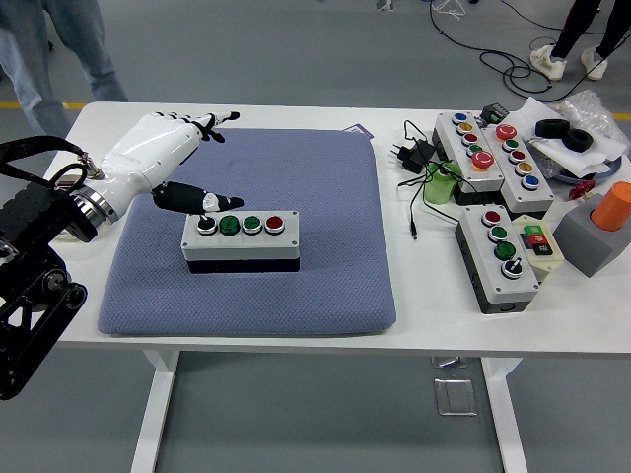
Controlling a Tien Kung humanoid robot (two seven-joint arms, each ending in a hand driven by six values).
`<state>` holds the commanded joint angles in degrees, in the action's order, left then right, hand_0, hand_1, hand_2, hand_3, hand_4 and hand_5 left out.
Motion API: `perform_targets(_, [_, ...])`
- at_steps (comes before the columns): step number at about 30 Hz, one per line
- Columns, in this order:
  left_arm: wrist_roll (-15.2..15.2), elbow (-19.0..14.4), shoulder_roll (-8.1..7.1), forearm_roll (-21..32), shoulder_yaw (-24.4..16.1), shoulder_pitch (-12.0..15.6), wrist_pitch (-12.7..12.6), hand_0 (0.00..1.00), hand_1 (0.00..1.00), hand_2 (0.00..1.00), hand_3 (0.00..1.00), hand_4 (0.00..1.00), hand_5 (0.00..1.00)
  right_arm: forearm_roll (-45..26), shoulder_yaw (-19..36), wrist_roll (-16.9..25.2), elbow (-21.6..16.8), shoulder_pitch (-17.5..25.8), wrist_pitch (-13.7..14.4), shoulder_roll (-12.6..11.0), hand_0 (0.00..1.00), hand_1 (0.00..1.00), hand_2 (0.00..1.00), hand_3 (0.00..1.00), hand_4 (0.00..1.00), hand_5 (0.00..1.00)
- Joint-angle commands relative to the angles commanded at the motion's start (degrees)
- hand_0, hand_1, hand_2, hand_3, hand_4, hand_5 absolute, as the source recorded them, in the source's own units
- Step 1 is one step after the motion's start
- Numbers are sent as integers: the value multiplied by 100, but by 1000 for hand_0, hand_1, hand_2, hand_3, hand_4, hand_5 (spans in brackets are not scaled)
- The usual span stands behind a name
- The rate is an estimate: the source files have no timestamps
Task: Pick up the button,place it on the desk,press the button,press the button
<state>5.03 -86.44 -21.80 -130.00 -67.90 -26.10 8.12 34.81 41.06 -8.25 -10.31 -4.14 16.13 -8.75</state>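
1. The button box [240, 239] sits on the blue mat [325, 197], near its middle.
2. The left hand [163, 148] hovers above the box's left end, fingers partly curled, holding nothing.
3. Its thumb [202, 201] hangs over the leftmost button [206, 225] (contact unclear).
4. Press straight down, gently, so the box does not slide.

The left hand [173, 158], fingers partly curled, hovers above the four-button box [241, 239] on the blue mat [325, 227].
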Motion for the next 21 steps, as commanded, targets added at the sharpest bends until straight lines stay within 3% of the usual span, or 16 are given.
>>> perform_targets(4, [-145,-248,-59,0,23,72,941,112,150,162,887,707,265,-30,-10,3,0,-8,8,2,628,494,547,581,271,25])
perform_targets(12, [-543,-386,-63,0,212,-23,2216,102,139,143,885,692,265,-32,-22,8,0,-24,7,-7,628,494,547,581,271,24])
perform_targets(16, [-620,-360,-45,0,262,-59,2436,98,127,130,886,674,250,-11,-12,5,0,-29,6,-8,628,495,547,581,271,25])
perform_targets(21, [-651,-333,-51,0,353,-103,2496,98,125,127,886,670,258,-12,-8,7,0,-30,7,-10,628,494,547,581,271,23])
